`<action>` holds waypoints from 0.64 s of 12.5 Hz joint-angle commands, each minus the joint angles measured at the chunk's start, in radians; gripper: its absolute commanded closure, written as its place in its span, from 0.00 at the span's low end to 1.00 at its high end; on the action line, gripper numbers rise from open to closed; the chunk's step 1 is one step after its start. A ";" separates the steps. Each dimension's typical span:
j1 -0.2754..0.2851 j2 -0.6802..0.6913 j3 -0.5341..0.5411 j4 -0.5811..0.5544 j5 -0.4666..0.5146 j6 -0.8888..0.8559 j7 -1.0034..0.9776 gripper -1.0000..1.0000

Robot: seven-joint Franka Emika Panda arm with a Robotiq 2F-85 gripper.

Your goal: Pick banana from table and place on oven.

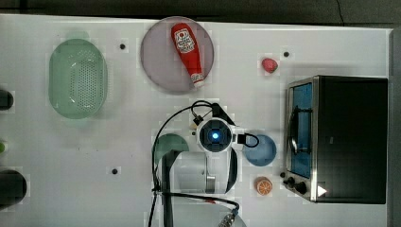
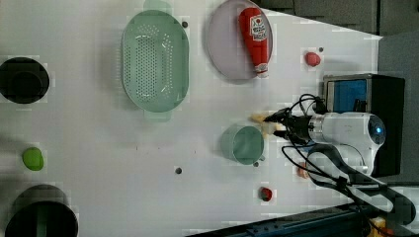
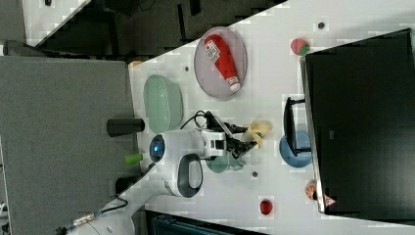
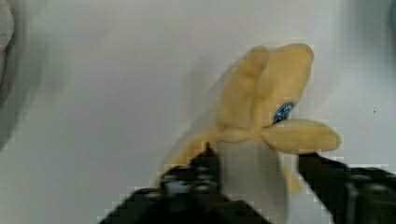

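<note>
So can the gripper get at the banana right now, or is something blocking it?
Probably yes. The gripper already has a finger on each side of the banana's pale core on the table, and nothing lies between them. The green cup sits beside it, apart.

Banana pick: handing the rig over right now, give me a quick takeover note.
Gripper: down at the table, fingers either side of the banana's pale peeled core; one touches it, the other shows a gap, so the grip is not confirmed.
Banana: a soft toy with its peel open, lying on the table near the blue bowl, in front of the oven.
Done: approach and fingers set around the banana.
Left: confirm the grip, lift, carry to the oven's black top, release.
</note>
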 commanded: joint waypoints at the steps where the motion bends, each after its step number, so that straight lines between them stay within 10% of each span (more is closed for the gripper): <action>1: 0.011 0.005 -0.004 -0.005 0.011 0.017 0.027 0.74; 8: 0.014 -0.197 -0.003 0.051 0.011 -0.090 0.027 0.79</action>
